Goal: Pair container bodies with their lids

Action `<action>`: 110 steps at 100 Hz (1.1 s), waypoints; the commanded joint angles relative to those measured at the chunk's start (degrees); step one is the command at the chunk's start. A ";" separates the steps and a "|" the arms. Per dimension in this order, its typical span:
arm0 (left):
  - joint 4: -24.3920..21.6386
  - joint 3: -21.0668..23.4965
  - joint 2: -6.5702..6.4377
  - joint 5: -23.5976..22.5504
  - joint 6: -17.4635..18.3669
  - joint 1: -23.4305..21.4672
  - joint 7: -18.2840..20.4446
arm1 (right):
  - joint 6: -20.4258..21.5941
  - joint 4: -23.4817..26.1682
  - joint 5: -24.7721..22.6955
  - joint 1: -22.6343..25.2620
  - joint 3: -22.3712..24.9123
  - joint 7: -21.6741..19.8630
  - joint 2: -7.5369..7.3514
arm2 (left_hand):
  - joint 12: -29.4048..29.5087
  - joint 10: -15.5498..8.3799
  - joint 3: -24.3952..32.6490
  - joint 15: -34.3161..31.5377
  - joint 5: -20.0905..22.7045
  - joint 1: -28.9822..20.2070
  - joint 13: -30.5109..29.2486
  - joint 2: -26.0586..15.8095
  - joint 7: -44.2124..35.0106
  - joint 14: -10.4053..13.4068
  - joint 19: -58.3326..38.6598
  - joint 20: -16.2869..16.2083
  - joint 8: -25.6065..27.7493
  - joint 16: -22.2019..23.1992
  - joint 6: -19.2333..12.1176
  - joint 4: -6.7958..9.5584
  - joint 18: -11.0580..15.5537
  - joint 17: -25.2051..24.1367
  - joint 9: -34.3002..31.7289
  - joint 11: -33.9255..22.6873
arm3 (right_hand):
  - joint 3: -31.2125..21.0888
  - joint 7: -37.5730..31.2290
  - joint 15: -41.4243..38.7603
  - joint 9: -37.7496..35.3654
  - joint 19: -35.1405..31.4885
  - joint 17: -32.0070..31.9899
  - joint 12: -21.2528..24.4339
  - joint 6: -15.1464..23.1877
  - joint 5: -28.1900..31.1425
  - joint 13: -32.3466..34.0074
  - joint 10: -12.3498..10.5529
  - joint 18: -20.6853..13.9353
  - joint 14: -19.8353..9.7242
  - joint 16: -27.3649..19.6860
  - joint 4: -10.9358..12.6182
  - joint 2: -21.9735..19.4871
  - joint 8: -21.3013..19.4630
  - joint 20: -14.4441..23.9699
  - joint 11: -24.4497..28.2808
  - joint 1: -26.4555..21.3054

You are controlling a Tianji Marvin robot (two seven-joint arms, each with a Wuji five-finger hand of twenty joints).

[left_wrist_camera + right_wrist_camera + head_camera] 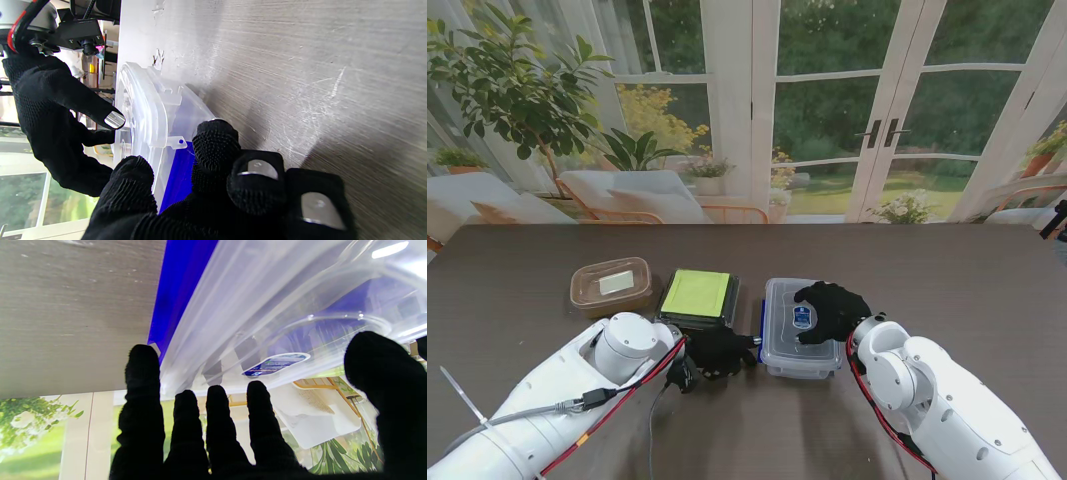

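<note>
A clear container point(802, 335) with blue side clips and a clear lid point(267, 306) stands on the table in front of me. My right hand point(827, 308) is arched over the lid with its fingers point(217, 413) spread; nothing is gripped. In the left wrist view one fingertip of that right hand point(50, 116) touches the lid. My left hand point(717, 350) is at the container's left side. Its thumb and index finger point(215, 140) pinch the container point(156, 110) at the rim by the blue clip point(180, 170), and its other fingers are curled.
A black container with a yellow-green lid point(697, 295) sits just left of the clear one. A brown container with a clear lid point(611, 285) stands farther left. Behind the dark table point(967, 270) are glass doors and plants.
</note>
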State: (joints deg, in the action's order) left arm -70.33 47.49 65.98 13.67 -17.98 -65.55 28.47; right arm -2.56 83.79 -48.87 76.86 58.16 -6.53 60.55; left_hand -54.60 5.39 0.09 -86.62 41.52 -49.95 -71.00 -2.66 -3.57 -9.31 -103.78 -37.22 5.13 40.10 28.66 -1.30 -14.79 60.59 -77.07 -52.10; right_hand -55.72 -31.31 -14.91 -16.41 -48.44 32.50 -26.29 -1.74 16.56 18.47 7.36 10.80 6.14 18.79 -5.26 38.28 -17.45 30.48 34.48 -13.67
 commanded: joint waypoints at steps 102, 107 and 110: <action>-1.32 2.33 0.34 0.61 0.53 -3.21 -0.18 | 0.53 -1.07 -0.16 1.43 -0.51 -2.52 -0.32 | -3.25 6.17 -0.95 3.44 -7.47 -0.64 -1.64 -4.34 2.50 -5.04 -8.17 3.02 -1.40 1.98 -4.03 0.58 -5.45 0.61 -0.86 4.33 | 0.24 0.06 -7.48 1.05 0.78 -29.36 -0.52 0.73 -1.27 4.82 -0.57 -1.55 3.48 2.49 -0.59 -0.73 -0.96 -0.62 0.66 -0.40; -2.03 2.72 0.18 0.14 0.37 -3.70 -0.52 | 0.50 -1.07 -0.12 1.45 -0.50 -2.53 -0.32 | -3.60 6.46 -1.00 4.29 -7.78 -0.45 -1.63 -4.08 2.57 -5.57 -7.58 3.31 -1.45 2.12 -4.23 0.66 -6.07 -0.16 -0.83 5.19 | 0.25 0.08 -7.49 1.06 0.80 -29.41 -0.52 0.66 -1.30 4.83 -0.51 -1.55 3.39 2.49 -0.59 -0.75 -0.96 -0.63 0.67 -0.40; -2.45 2.97 0.09 -0.12 0.27 -4.01 -0.73 | 0.50 -1.07 -0.12 1.46 -0.49 -2.54 -0.32 | -3.80 6.57 -1.06 4.60 -8.04 -0.16 -1.62 -4.02 2.65 -5.72 -7.39 3.37 -1.49 2.26 -4.34 0.73 -6.28 -0.54 -0.78 5.61 | 0.27 0.06 -7.48 1.02 0.80 -29.39 -0.53 0.72 -1.25 4.80 -0.49 -1.58 3.46 2.49 -0.59 -0.75 -0.96 -0.64 0.68 -0.38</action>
State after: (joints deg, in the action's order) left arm -71.74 50.07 66.33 14.00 -17.26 -68.87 27.09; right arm -2.11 84.02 -48.92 76.93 58.24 -7.25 60.41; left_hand -57.04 8.40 0.11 -82.79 35.61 -50.05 -70.98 -4.88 -2.29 -13.31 -103.78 -34.45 4.30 41.47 24.13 -1.30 -19.80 59.70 -77.05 -47.02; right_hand -55.72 -31.31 -13.74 -15.59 -48.44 32.50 -26.29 -1.74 16.56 18.45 7.36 10.79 6.14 18.40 -5.26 38.28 -17.46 30.48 34.45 -13.67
